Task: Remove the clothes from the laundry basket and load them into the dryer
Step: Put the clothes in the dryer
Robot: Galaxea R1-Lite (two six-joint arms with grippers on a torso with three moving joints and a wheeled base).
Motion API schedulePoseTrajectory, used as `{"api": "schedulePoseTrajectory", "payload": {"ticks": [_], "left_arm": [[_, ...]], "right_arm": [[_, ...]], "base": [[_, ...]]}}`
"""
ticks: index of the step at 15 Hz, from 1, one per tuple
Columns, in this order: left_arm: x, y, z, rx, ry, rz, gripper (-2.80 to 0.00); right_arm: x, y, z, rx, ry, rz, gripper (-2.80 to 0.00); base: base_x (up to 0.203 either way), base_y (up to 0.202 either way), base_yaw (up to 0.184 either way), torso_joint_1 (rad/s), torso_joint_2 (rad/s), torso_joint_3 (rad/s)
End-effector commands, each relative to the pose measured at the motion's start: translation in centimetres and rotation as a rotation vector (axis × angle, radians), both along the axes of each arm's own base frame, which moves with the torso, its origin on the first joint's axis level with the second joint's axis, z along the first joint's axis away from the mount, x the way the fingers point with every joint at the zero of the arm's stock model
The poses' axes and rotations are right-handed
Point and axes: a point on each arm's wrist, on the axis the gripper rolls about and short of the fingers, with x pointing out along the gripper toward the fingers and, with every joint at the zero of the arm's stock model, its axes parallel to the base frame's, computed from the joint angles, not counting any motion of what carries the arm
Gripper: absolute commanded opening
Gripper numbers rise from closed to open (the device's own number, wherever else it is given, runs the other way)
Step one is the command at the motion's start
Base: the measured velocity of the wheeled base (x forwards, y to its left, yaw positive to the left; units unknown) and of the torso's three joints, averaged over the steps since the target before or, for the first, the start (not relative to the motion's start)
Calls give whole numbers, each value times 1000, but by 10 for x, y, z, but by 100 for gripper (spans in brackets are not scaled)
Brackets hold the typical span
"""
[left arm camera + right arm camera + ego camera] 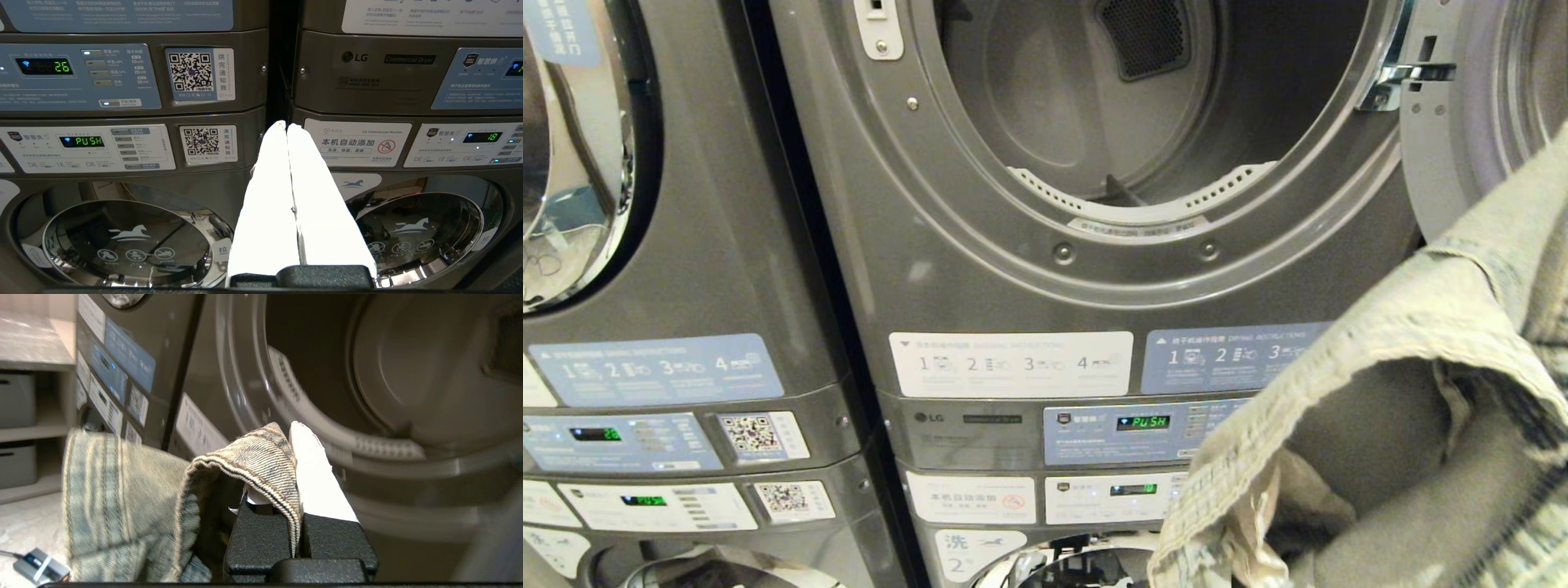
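Note:
The dryer (980,278) fills the head view. Its round door (1478,106) is swung open to the right, the drum (1094,98) looks empty, and the green PUSH display (1142,422) is lit. The clothes, a faded denim garment (1405,392), hang at the lower right of the head view, below and to the right of the opening, and hide the arm. In the right wrist view my right gripper (287,432) is shut on a fold of the denim (122,490), facing the drum opening (367,367). My left gripper (286,124) is shut and empty, parked low before the washer panels. The laundry basket is out of view.
A like machine (686,245) stands to the left, its display showing a number. Washers with horse-logo doors (130,232) sit below. Grey storage bins (16,400) stand on shelves off to the side, and a small grey device with a cable (41,565) lies on the floor.

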Motion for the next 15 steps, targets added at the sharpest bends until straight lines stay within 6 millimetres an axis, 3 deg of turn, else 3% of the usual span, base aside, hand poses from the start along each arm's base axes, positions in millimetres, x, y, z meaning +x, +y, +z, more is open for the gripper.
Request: {"api": "schedulePoseTrajectory", "payload": {"ticks": [1, 4, 6, 12, 15], "left_arm": [[0, 0, 0, 0, -1, 0, -280], [0, 0, 0, 0, -1, 0, -280], [0, 0, 0, 0, 1, 0, -280], [0, 0, 0, 0, 1, 0, -280], [0, 0, 0, 0, 0, 0, -280]], "right_arm": [[59, 37, 0, -19, 68, 74, -280], [92, 102, 20, 6, 17, 93, -280], [107, 126, 26, 23, -3, 66, -280], [139, 145, 64, 150, -101, -98, -280], [182, 156, 56, 229, -157, -304, -280]], "base": [[0, 0, 0, 0, 0, 0], [0, 0, 0, 0, 0, 0], [0, 0, 0, 0, 0, 0], [0, 0, 0, 0, 0, 0], [0, 0, 0, 0, 0, 0]]}}
